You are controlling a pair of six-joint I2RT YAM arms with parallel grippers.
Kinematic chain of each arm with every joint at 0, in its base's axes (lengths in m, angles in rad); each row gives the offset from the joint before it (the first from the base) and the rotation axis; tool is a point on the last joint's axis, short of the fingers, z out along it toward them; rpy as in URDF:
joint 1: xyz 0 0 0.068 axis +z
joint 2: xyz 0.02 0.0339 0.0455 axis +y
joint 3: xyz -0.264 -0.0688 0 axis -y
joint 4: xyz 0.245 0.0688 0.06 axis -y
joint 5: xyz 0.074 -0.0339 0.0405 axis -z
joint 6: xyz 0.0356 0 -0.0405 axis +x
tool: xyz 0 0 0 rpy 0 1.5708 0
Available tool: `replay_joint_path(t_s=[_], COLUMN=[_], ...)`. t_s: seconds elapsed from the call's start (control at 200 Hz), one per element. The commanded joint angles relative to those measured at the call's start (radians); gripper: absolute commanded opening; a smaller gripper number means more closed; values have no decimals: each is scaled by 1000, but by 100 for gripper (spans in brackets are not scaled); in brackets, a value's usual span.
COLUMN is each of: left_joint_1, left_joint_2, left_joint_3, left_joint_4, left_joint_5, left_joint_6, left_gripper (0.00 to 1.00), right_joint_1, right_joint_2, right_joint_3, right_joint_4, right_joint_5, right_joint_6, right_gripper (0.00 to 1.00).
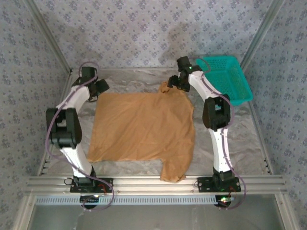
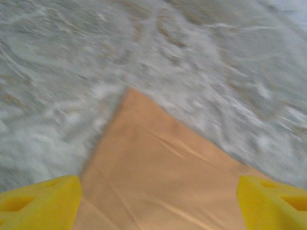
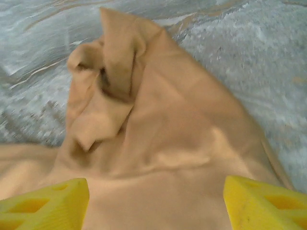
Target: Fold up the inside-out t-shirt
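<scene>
Left tool (image 1: 98, 86) open, jaws wide above the t-shirt's (image 1: 144, 127) flat far-left corner. Shirt lies spread mid surface (image 1: 244, 143), one sleeve reaching the near edge. Right tool (image 1: 175, 80) open over the bunched far-right corner. Green basket (image 1: 230, 79) far right.

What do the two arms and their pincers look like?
The left arm and right arm have white links and black joints, each with a thin purplish cable looping alongside. A green light glows near the right wrist. The left pincer and right pincer have blocky yellow fingers with hollow cut-outs.
</scene>
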Motion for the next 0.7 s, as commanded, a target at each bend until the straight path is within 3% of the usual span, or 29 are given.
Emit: replay_joint_path(t_s=[0.0,0.11,0.355,0.575,0.615,0.695], left_joint_1=[-50,-83,-145,-149,-150,-152], left_joint_2=[-85,-122,-200,-231,-227,-221], left_joint_3=[-189,-329,-415,-453,-452,-458], left_joint_4=[173,266,188,146,144,151], left_joint_5=[206,261,172,135,141,153], left_joint_6=[-73,-150,-117,-104,-104,-107], left_gripper=[84,84,78,77,76,75], right_joint_1=[31,41,62,60,61,62], right_joint_2=[-107,-44,196,258,265,274], right_joint_3=[-129,-85,220,248,250,265], right_joint_4=[165,198,99,142,154,164], right_joint_5=[-23,-6,99,100,95,97], right_joint_6=[13,11,5,-2,-1,0], right_gripper=[66,52,54,52,45,13])
